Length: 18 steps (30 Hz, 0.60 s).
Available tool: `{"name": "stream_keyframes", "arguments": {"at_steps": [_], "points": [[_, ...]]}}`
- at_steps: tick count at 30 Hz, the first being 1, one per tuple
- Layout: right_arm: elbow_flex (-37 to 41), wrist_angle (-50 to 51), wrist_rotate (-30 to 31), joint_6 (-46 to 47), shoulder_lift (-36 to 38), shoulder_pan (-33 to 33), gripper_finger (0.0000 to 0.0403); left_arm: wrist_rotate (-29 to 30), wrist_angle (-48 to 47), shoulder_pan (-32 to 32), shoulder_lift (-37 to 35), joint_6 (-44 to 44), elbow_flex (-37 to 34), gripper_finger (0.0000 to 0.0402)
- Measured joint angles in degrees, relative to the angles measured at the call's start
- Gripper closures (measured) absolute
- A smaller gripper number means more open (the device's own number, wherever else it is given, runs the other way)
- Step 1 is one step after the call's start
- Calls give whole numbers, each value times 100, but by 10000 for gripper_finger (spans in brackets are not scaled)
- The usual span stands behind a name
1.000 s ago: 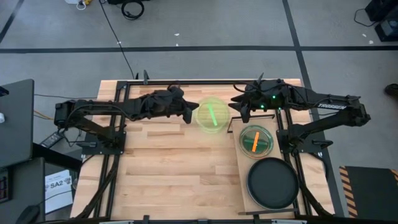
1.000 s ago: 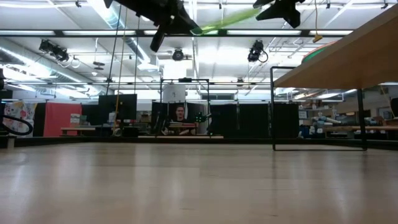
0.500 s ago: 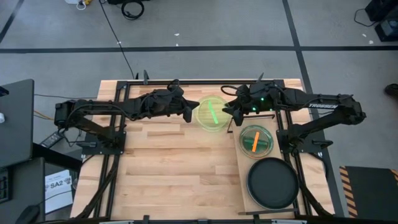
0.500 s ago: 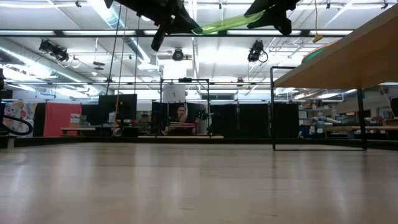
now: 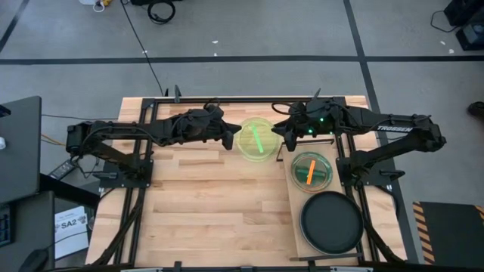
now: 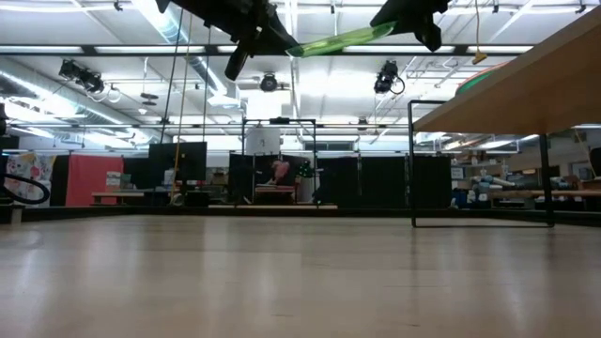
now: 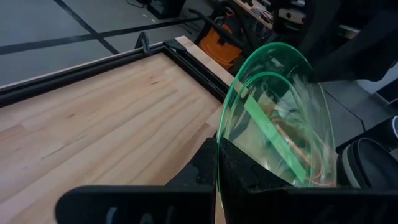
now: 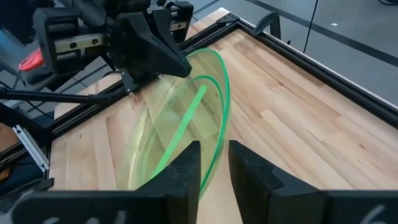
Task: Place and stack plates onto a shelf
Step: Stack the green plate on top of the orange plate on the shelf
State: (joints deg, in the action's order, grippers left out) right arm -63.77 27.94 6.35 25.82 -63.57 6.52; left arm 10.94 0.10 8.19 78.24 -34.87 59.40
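A translucent lime green plate point(image 5: 257, 140) hangs in the air above the far middle of the table, between both arms. My left gripper point(image 5: 233, 137) is shut on its left rim. My right gripper point(image 5: 280, 134) is open at the plate's right rim; in the right wrist view its two fingers stand on either side of the rim point(image 8: 217, 146) with a gap showing. The low view shows the plate point(image 6: 338, 39) tilted, higher toward the right gripper. On the light-wood shelf point(image 5: 295, 219) at the right lie a small stack of translucent plates with an orange one on top point(image 5: 311, 170) and a black plate point(image 5: 331, 223). My left gripper pinches the lime green plate's left rim point(image 7: 219, 140) between its two fingers, coming nearly level from the table's left side. The plate is lifted clear of the table and sticks out beyond the fingers toward the right arm, slightly tilted.
The shelf stands raised along the table's right side, its edge point(image 6: 507, 94) showing in the low view. A black metal frame point(image 5: 227, 100) runs along the table's far edge. The butcher-block tabletop point(image 5: 212, 204) lies bare to the near left of the plate.
My right gripper has moved toward the table's left, up to the lime green plate's right rim, and its fingers now stand around that rim. My left gripper has kept hold, and the plate has stayed lifted in about the same place.
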Motion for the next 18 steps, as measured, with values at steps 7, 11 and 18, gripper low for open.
{"name": "stream_keyframes", "arguments": {"at_steps": [7,11,18], "points": [[0,23,4,0,-2,0,361,11,9,0,0,-10,-2,395],[0,55,45,2,-1,3,386,15,9,0,0,-15,0,395],[2,71,63,0,-1,4,393,-11,4,-4,0,-13,-1,381]]}}
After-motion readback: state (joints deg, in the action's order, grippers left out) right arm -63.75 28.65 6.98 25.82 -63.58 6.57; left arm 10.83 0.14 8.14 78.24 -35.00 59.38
